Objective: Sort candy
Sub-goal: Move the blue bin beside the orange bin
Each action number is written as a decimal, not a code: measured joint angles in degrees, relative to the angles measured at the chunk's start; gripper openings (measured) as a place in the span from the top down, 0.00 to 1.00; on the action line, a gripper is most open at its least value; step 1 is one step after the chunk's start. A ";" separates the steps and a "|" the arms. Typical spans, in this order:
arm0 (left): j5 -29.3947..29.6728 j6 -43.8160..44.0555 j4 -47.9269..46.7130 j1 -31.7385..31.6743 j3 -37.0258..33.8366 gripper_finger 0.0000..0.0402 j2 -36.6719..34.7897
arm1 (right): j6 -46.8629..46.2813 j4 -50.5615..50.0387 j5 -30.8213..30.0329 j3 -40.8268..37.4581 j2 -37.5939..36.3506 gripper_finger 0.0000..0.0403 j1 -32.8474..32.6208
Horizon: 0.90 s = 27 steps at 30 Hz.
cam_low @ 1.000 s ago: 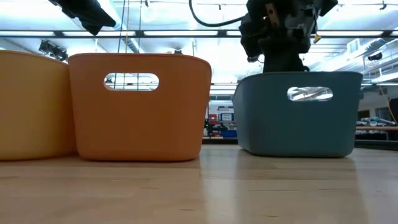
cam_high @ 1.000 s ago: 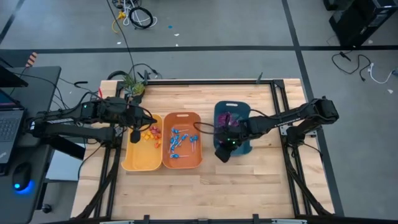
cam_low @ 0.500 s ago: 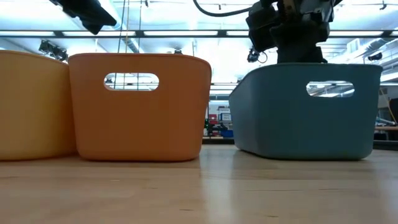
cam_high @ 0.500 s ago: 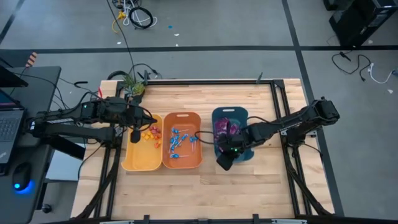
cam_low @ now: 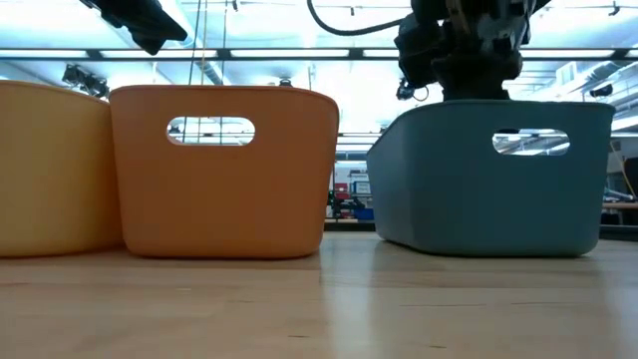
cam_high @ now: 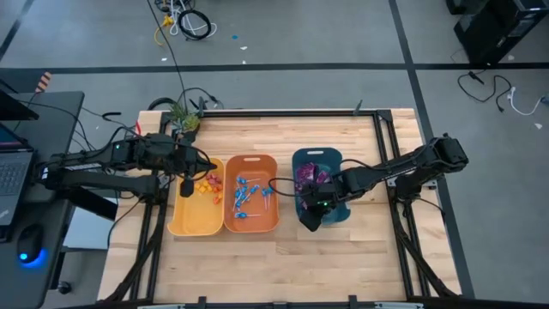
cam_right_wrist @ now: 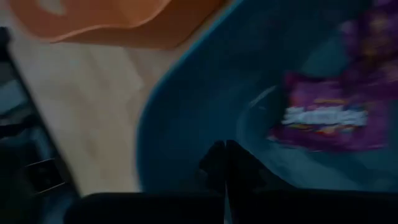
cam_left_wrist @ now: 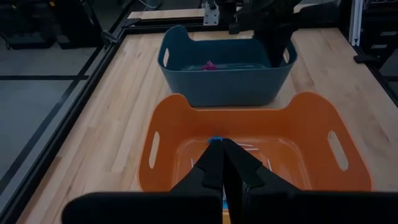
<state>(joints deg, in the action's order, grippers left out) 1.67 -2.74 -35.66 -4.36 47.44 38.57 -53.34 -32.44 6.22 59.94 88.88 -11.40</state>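
Note:
Three bins stand side by side on the table. The yellow bin (cam_high: 190,215) holds small orange and red pieces (cam_high: 208,184). The orange bin (cam_high: 251,221) holds blue lollipops (cam_high: 249,196). The teal bin (cam_high: 302,163) holds purple packets (cam_right_wrist: 329,118). My left gripper (cam_high: 186,185) hangs shut above the yellow bin, holding nothing, its fingertips (cam_left_wrist: 221,152) pointing toward the orange bin. My right gripper (cam_high: 310,216) is shut and reaches down into the teal bin's near end. My right gripper's shut fingers (cam_right_wrist: 224,163) stand inside the teal bin, against its inner wall at the near end (cam_right_wrist: 186,149). They come from above, slanting down from the table's right. Nothing is between them. The bin rests on the table with its bottom.
The orange bin's wall (cam_low: 224,170) and the teal bin's wall (cam_low: 493,179) stand apart, with bare wood between them and along the table's near side (cam_high: 283,257). A small plant (cam_high: 183,114) and cables sit at the far left corner.
My right gripper has moved toward the table's near edge, staying shut inside the teal bin. The bin has slid with it toward the near edge and turned slightly; in the low view it looms larger and farther right. The other two bins have stayed put.

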 joint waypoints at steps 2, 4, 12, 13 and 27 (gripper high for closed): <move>0.00 0.00 0.00 0.01 0.00 1.00 0.02 | 1.08 -1.27 -1.66 0.00 0.00 1.00 0.42; 0.00 0.00 0.02 0.02 0.00 1.00 0.02 | 2.04 -2.60 -2.65 0.00 0.00 1.00 1.05; 0.00 0.00 0.07 0.00 0.00 1.00 0.02 | 7.39 -5.28 -5.86 0.00 -0.05 1.00 3.52; 0.00 0.00 0.07 0.00 0.00 1.00 0.00 | 8.51 -5.51 -6.49 0.00 -0.34 1.00 3.68; 0.00 0.01 0.15 0.01 0.00 1.00 0.01 | 3.40 -20.47 -20.30 0.00 -14.09 1.00 4.81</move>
<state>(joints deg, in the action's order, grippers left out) 1.67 -2.73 -35.51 -4.35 47.44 38.57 -49.94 -52.91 -14.07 59.94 74.79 -6.59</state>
